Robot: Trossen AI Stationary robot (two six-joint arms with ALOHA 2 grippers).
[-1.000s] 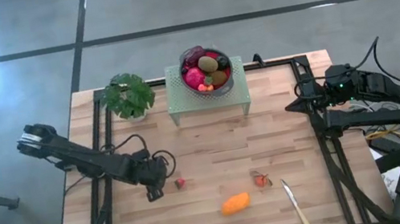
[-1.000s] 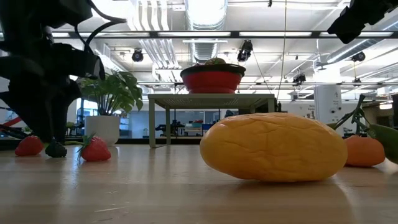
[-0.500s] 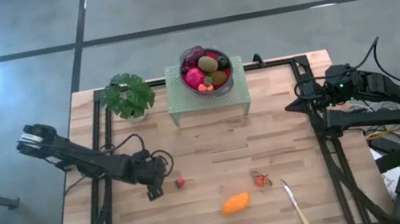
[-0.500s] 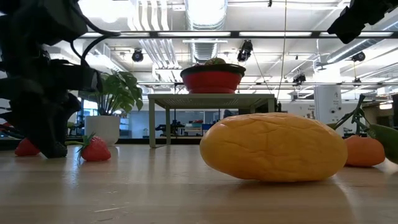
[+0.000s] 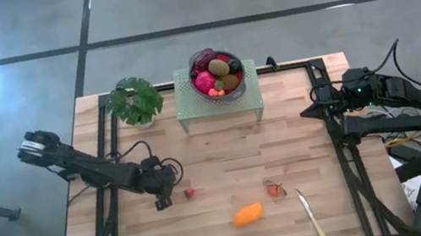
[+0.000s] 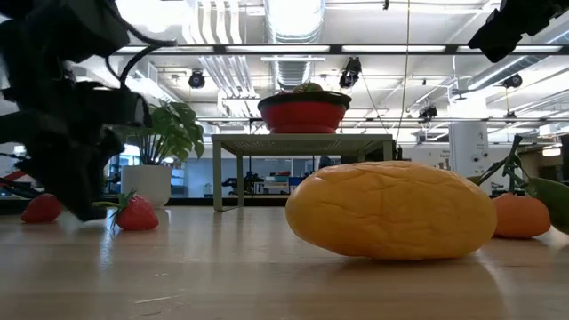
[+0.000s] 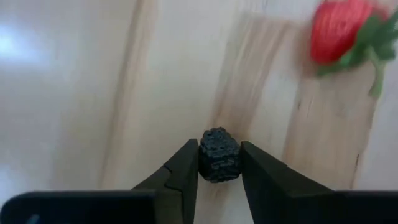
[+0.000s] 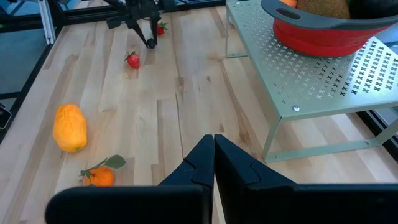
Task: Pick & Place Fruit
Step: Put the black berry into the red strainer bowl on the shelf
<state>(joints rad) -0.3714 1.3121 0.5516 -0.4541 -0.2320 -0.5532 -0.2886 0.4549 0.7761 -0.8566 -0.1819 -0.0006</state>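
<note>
A small dark bumpy berry (image 7: pixel 219 155) sits between the fingers of my left gripper (image 7: pixel 219 171), which is shut on it at the table's left-middle (image 5: pixel 164 200). One strawberry (image 5: pixel 191 193) lies just right of that gripper, and a second (image 8: pixel 160 28) lies beside it. An orange oval fruit (image 5: pixel 248 214) and a small orange with a leaf (image 5: pixel 275 189) rest on the wood nearer the front. My right gripper (image 8: pixel 213 144) hangs shut above the table's right side (image 5: pixel 316 109), touching nothing. My left gripper pinches the dark berry by its two opposite sides (image 7: pixel 204 160) between its two fingertips (image 7: pixel 186 169). The fingers slant steeply down from above. The berry is down at the tabletop; I cannot tell whether it is lifted clear.
A red bowl (image 5: pixel 217 72) full of fruit stands on a pale green perforated stand (image 5: pixel 192 108) at the far middle. A potted plant (image 5: pixel 134 101) stands left of it. A slim pale utensil (image 5: pixel 313 219) lies at the front right. Bare wood lies between the stand and the loose fruit.
My left gripper has sunk a little toward the tabletop next to the strawberries. The loose fruit has stayed where it was.
</note>
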